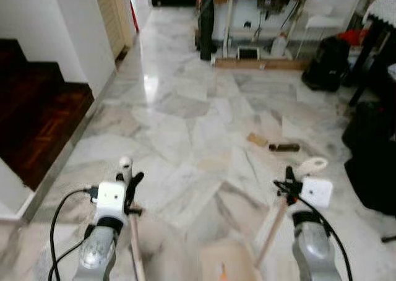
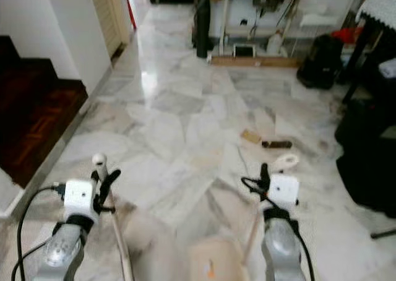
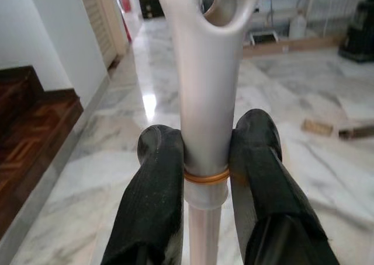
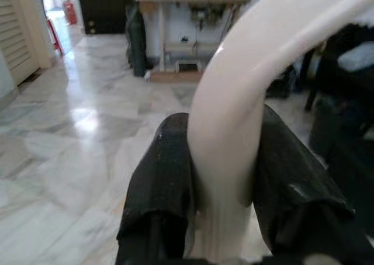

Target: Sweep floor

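My left gripper (image 1: 130, 185) is shut on a white broom handle (image 1: 125, 164) just below its hanging loop; in the left wrist view the two black fingers (image 3: 158, 177) clamp the broom handle (image 3: 207, 72) at an orange ring. My right gripper (image 1: 288, 181) is shut on a cream dustpan handle (image 1: 312, 165), whose pole slants down toward a blurred beige pan (image 1: 226, 262) at the bottom edge. The right wrist view shows the dustpan handle (image 4: 234, 90) pinched between the fingers. On the marble floor ahead lie a tan block (image 1: 257, 139) and a dark brown stick (image 1: 284, 147).
Dark wooden stairs (image 1: 37, 120) and a white wall corner (image 1: 74, 27) are on the left. Black furniture (image 1: 374, 163) and a black bag (image 1: 325, 64) crowd the right. A cluttered bench (image 1: 260, 21) stands at the back, with a corridor (image 1: 139, 8) at the far left.
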Available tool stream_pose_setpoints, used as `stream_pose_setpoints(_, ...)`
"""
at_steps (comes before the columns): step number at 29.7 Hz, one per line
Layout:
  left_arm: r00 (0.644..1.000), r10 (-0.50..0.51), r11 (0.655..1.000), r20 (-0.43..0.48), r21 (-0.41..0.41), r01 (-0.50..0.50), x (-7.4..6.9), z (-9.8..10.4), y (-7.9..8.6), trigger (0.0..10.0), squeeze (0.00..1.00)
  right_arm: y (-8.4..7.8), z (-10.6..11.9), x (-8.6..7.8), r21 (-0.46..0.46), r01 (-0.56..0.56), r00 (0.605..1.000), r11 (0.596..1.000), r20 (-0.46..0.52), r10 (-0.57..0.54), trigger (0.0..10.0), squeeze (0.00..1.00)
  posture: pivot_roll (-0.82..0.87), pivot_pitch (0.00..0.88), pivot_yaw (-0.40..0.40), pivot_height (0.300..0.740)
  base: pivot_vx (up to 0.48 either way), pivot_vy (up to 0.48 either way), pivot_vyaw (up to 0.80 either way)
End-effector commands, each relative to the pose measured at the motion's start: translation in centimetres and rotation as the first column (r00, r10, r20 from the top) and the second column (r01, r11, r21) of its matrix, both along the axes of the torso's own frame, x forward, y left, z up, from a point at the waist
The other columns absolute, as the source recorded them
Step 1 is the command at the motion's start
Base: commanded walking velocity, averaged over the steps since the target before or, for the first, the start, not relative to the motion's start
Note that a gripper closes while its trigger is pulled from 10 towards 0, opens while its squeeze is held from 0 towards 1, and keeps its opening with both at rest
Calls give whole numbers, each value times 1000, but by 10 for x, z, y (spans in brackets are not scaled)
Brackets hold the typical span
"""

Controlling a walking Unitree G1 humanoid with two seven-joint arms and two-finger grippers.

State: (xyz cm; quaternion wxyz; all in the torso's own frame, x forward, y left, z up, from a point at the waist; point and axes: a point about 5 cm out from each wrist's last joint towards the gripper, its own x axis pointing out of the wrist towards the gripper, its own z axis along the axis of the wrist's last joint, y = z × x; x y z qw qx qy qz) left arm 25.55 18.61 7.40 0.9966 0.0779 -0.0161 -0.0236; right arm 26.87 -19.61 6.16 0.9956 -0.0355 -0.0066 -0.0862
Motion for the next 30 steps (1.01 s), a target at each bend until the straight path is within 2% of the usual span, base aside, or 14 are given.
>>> stream_pose_setpoints(1,999,7,1000,32,17,-8,2,6,4,10000,0,10,9,7,20,-21,999,1000,41,20,10000,0,57,10,-17,740,352,0,0)
stream_pose_setpoints(8,999,29,999,42,15,-30,5,7,4,10000,0,8,10,9,24,-13,999,1000,45,12,10000,0,57,22,-26,740,356,0,0)
stream_pose_setpoints(12,999,5,997,51,80,-9,7,8,3,10000,0,8,11,10,23,-7,999,1000,48,6,10000,0,55,29,-28,740,355,0,0)
stream_pose_setpoints(30,998,21,997,59,73,-25,8,9,4,10000,0,12,12,13,31,-12,999,999,51,11,10000,0,56,58,-26,740,355,0,0)
